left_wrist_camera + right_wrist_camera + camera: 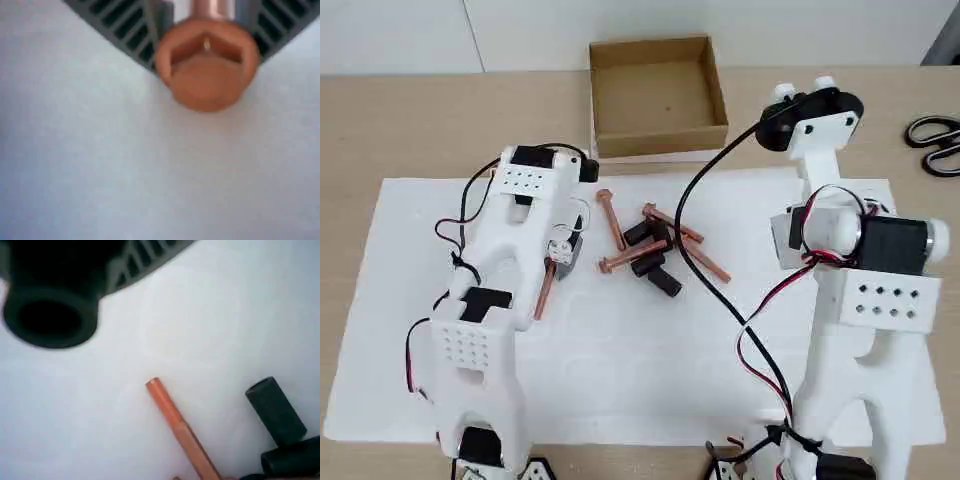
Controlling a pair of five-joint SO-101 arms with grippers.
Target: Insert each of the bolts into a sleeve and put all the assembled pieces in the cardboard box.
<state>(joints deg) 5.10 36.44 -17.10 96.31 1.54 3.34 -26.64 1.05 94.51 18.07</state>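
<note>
Left arm [495, 290], frame left: white printed shells, hole-grid panel [468, 347], black servo [532, 157], thin red and black wires.
Right arm [860, 330], frame right: matching white shells, black servo [892, 243], long black cable [681, 212] looping across.
Dark grey ribbed fingers [115, 25].

The bolt [207, 70] is copper-coloured metal, smooth, with a dull sheen. The sleeve [86, 315] is black, matt and plastic-like. The cardboard box [660, 132] is brown matt paperboard. The white mat [620, 350] looks foam-like and finely grained. The table [420, 110] has a pale wood-grain finish. The arm housings [470, 350] are white matt plastic.
</note>
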